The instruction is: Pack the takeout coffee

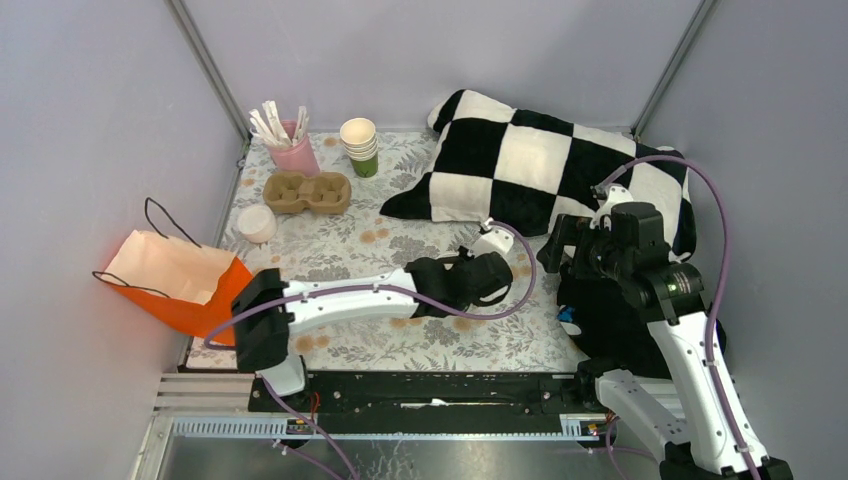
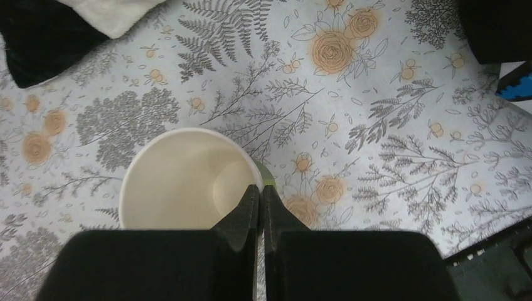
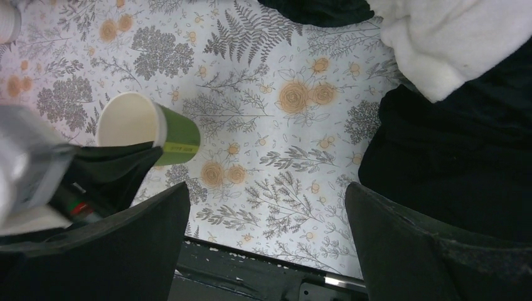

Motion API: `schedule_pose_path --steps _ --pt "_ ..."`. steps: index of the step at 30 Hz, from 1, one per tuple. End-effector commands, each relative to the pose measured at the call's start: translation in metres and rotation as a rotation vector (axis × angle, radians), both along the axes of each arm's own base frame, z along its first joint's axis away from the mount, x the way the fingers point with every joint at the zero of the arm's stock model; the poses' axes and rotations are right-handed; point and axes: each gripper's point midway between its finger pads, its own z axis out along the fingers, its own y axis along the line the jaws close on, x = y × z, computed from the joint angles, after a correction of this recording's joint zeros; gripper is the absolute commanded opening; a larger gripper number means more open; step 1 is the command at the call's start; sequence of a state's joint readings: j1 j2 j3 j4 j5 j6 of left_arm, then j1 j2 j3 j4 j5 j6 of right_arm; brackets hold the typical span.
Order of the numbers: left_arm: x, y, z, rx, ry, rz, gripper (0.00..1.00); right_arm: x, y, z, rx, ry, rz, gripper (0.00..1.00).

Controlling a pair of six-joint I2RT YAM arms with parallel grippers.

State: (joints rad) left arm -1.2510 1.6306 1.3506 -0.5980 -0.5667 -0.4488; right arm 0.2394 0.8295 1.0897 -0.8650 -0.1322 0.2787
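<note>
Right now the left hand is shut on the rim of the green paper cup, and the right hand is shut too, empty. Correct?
Not quite. The right hand is open, its fingers spread wide with nothing between them, as the right wrist view shows. The rest holds: the left hand is shut on the rim of the green paper cup.

- The right gripper [image 3: 266, 194] hangs over a floral tablecloth [image 3: 263, 106]; its two black fingers [image 3: 125, 244] stand wide apart with nothing between them
- At the left, a green cup [image 3: 179, 135] shows its cream inside, no lid on it; the left gripper [image 3: 147, 157] has its dark fingertips at the cup's rim
- A black-and-white plush pillow [image 3: 439, 56] fills the upper right
- A black rail [image 3: 251, 269] runs along the bottom edge
</note>
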Motion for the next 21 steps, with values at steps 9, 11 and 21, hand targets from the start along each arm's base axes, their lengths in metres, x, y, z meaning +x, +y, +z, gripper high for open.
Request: schedule_pose_path --steps 9,11,21 --pt "0.010 -0.038 -0.030 -0.053 -0.008 -0.032 0.00 -0.012 -0.015 0.001 -0.041 -0.015 -0.054 1.00" --pt "0.011 -0.037 -0.027 -0.044 -0.017 -0.038 0.03 -0.011 -0.015 0.001 -0.042 -0.017 -0.054 1.00" --pt "0.012 0.013 0.052 -0.102 -0.043 0.056 0.68 -0.007 -0.006 0.003 -0.023 0.012 -0.013 1.00"
